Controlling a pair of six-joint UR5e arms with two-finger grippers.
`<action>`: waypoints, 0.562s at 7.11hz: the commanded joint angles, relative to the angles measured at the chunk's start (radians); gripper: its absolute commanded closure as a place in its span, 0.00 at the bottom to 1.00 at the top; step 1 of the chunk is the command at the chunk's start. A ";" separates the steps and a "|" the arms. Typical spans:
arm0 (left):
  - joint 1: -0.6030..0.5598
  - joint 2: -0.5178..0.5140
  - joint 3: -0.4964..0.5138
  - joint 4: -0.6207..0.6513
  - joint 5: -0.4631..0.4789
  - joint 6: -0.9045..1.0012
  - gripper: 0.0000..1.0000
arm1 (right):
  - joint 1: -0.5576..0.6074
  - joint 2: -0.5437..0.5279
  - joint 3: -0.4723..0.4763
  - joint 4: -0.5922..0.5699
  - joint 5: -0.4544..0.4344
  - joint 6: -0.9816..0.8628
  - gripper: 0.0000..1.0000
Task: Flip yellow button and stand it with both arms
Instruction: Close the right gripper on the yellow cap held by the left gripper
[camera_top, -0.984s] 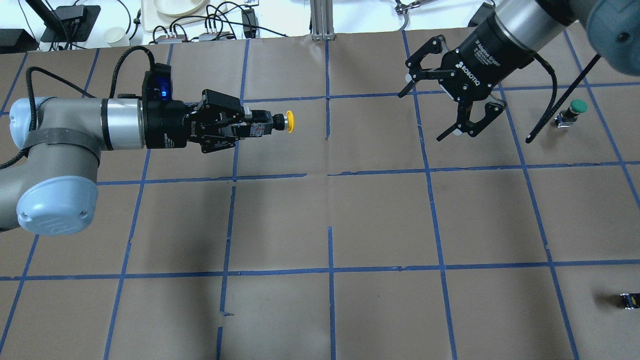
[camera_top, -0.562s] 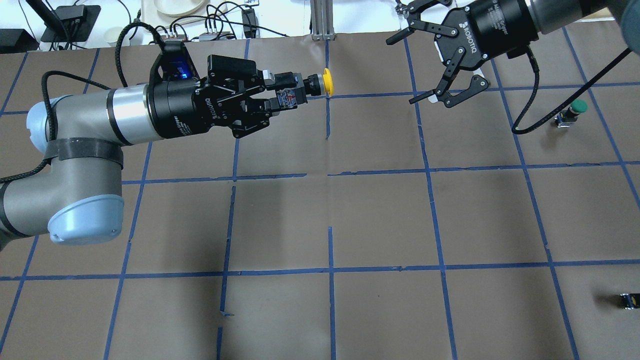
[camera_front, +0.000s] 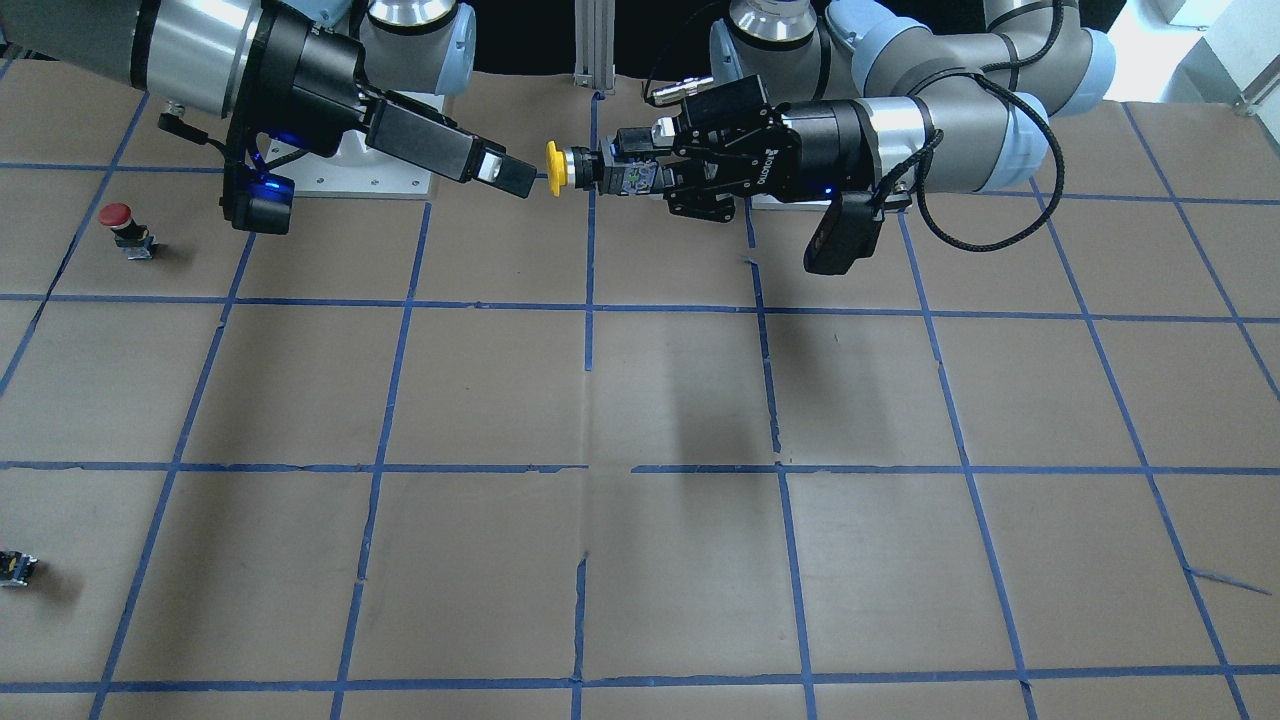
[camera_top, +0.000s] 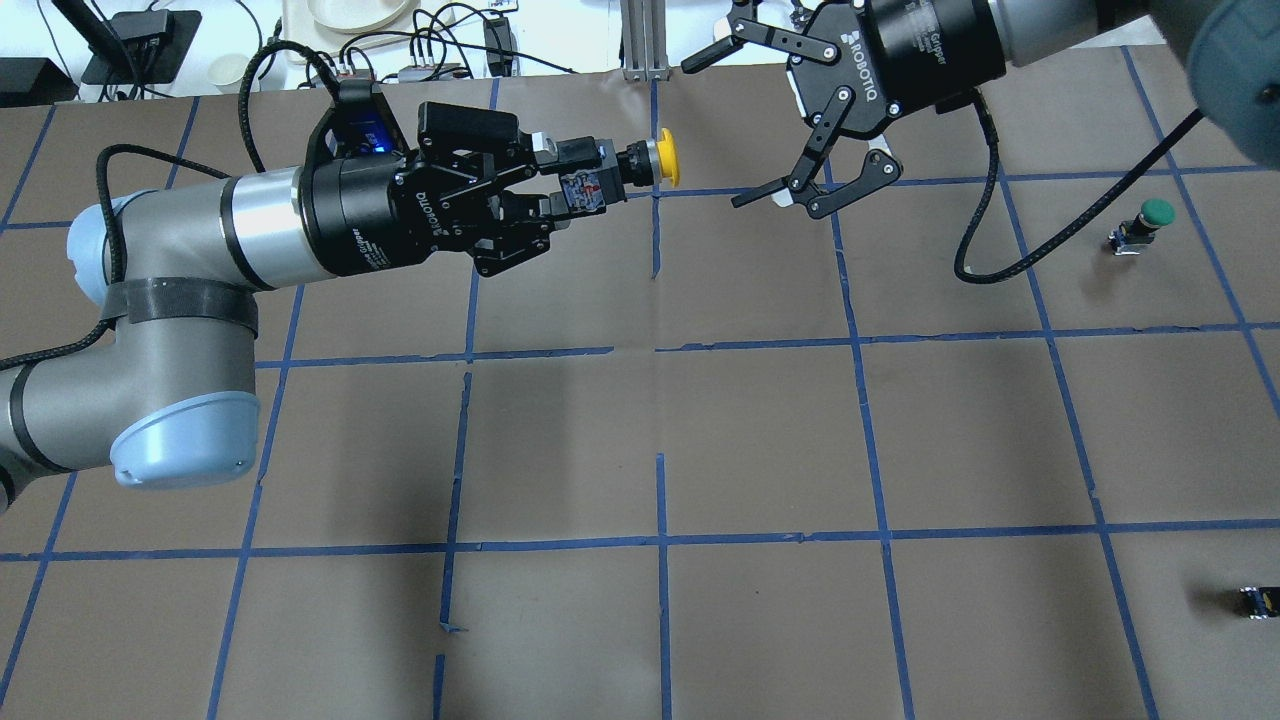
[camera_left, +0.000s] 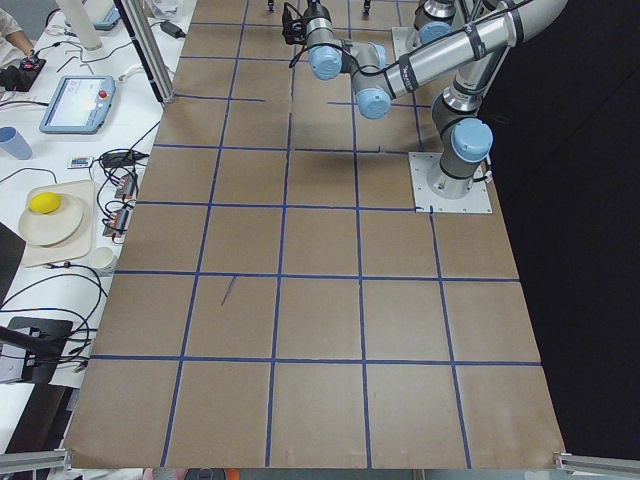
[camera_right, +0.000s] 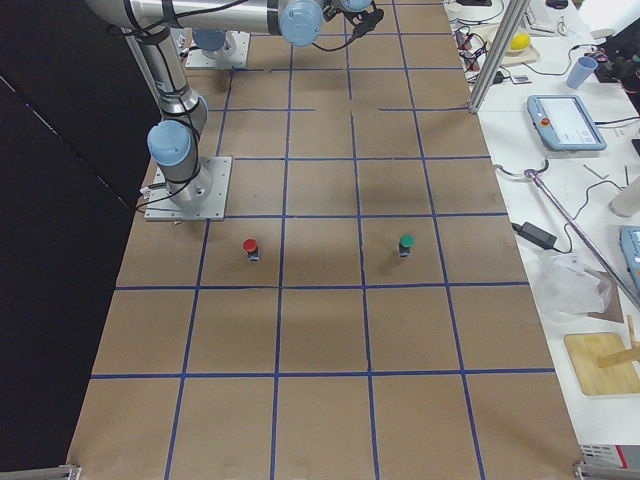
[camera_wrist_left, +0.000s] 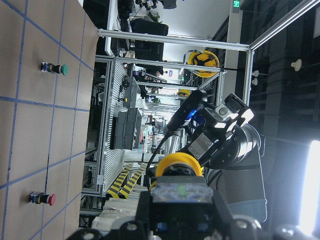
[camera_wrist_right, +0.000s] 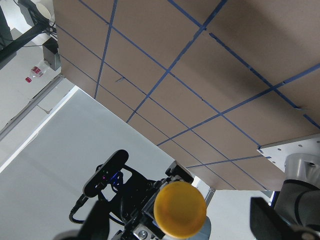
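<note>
Left gripper (camera_top: 562, 195), on the arm lying across from 9 o'clock in the overhead view, is clamping the yellow button (camera_top: 625, 168) by its black and grey body. It is holding the button level in the air above the table (camera_top: 760, 430), with the yellow cap pointing toward 3 o'clock. Just beyond the cap, at roughly 2 o'clock from it, the right gripper (camera_top: 728, 135) is hanging with its jaws spread wide and nothing between them, the opening facing back toward 9 o'clock. Its wrist camera is looking at the cap face-on. In the front-facing view one fingertip (camera_front: 518, 180) is sitting just beside the cap, though whether it is touching cannot be told. By the look of it, the hand-over between the arms is the step in hand and the flip and standing are not yet done. The next move is probably calling for the right gripper to line its fingers up around the cap end and close. Only then would the left gripper let go, leaving the button to be turned and set upright on the table.
</note>
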 joint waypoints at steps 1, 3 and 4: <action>-0.001 0.000 -0.002 0.000 -0.007 -0.001 0.87 | 0.028 0.005 0.003 0.008 0.012 0.001 0.01; -0.001 0.002 -0.005 0.000 -0.027 0.001 0.88 | 0.036 0.006 0.006 0.012 0.012 0.022 0.06; -0.001 0.002 -0.005 0.000 -0.029 0.001 0.88 | 0.036 0.006 0.006 0.031 0.012 0.024 0.16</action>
